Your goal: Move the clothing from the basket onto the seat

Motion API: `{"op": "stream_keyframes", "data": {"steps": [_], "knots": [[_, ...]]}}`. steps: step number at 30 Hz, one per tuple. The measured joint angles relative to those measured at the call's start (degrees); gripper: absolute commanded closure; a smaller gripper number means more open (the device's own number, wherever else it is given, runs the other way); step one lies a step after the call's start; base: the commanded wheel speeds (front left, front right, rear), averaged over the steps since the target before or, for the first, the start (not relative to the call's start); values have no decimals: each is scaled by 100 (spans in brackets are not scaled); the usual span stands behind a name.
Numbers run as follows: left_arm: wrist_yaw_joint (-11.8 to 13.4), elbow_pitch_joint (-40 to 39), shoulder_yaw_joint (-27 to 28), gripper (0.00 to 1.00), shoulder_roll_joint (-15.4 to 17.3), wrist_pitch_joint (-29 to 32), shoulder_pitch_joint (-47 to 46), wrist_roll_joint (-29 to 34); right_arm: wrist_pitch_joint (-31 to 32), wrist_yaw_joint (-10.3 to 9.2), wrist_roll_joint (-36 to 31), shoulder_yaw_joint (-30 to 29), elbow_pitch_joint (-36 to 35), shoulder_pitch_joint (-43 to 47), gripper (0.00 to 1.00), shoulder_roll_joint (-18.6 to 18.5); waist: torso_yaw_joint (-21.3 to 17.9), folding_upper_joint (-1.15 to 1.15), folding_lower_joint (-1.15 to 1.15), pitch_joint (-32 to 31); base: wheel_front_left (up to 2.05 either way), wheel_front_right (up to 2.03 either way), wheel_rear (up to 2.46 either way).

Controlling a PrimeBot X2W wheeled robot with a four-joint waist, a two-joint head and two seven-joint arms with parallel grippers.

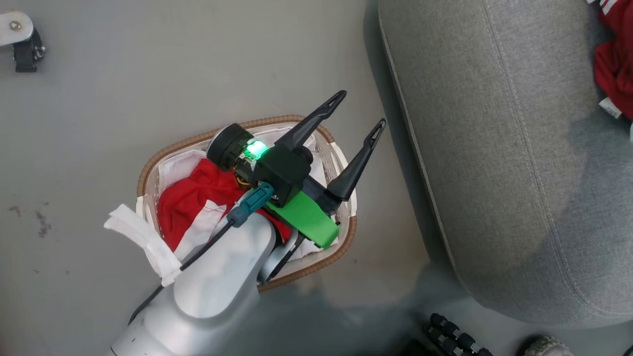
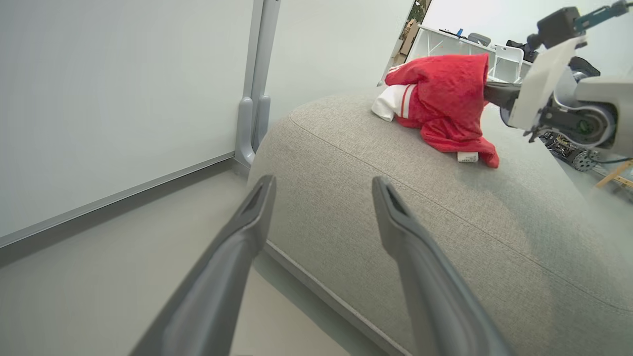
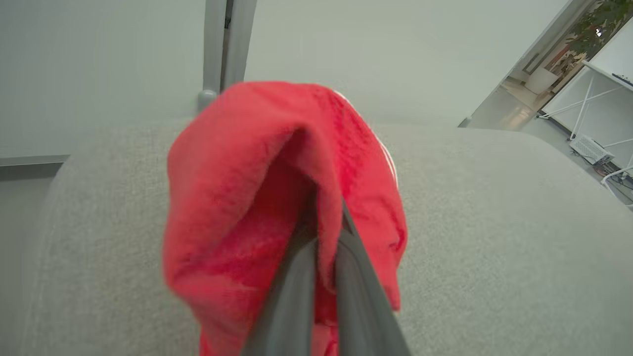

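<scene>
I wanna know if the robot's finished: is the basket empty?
Not empty. Red clothing with white trim lies bunched inside the basket, on its white liner.

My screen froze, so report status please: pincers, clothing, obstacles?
Left pincer open above basket. Right pincer shut on red garment, over seat. More clothing in basket. No obstacle seen.

The left arm's forearm was pale silver, with a black cable running along it to a teal connector. The wrist carried a black housing, a bright green bracket, a glowing green lamp and a round black cap. The left pincer had long dark tapering fingers with slotted tips. The right pincer had matte grey fingers.
</scene>
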Motion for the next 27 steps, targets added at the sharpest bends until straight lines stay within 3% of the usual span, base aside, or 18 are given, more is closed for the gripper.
{"op": "stream_keyframes", "data": {"steps": [1, 3, 4, 15, 27], "knots": [[0, 5, 27, 0, -2, 0, 24, -7, 0, 0, 5, -111, -23, 157, 100, 71, 1, 0, 0, -22, 0, 0, 0], [0, 37, 48, 0, -4, 0, 88, -44, 0, 0, 9, -268, -144, 404, 44, 177, -7, 0, 0, -77, 0, 0, 0], [0, 67, 78, 0, -3, 0, 130, -44, -1, 0, 19, -335, -201, 552, 0, 258, -17, 0, 0, -120, 0, 0, 0], [0, 244, 653, 0, -98, 0, 665, -57, 0, 0, 87, -630, -757, 1707, 0, 764, -102, 0, -1, -791, 0, 0, 0], [7, 153, 1871, 0, -292, 0, 1540, 338, 0, 0, 405, 209, -1700, 2314, 0, 1118, 192, 0, -2, -1596, 0, 0, 0]]}}
